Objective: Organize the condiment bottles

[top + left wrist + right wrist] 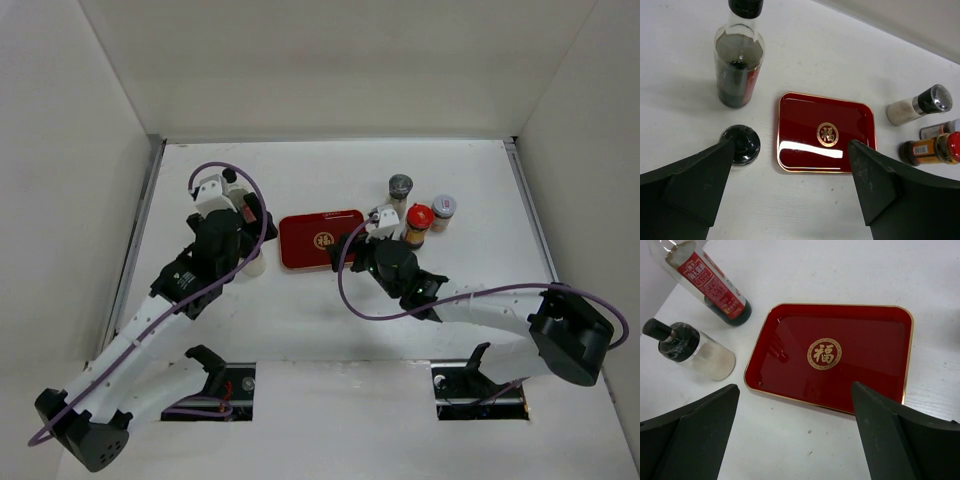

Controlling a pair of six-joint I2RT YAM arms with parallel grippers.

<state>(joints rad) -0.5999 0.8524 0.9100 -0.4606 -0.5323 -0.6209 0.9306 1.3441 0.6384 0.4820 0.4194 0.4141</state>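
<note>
The tall black-capped dark bottle (738, 60) stands left of the red tray (826, 132), with a black-topped whitish shaker (741, 144) in front of it. Both also show in the right wrist view: the bottle (707, 282) and the shaker (690, 350). Right of the tray stand a grey-capped shaker (400, 188), a red-capped orange bottle (418, 222) and a small jar (443, 210). My left gripper (790, 147) is open and empty, above the table left of the tray. My right gripper (795, 387) is open and empty, above the tray's near edge.
The flat red tray (320, 240) lies mid-table with nothing in it. White walls enclose the table on the left, back and right. Both arms (215, 245) (395, 265) reach in from the near edge on either side of the tray.
</note>
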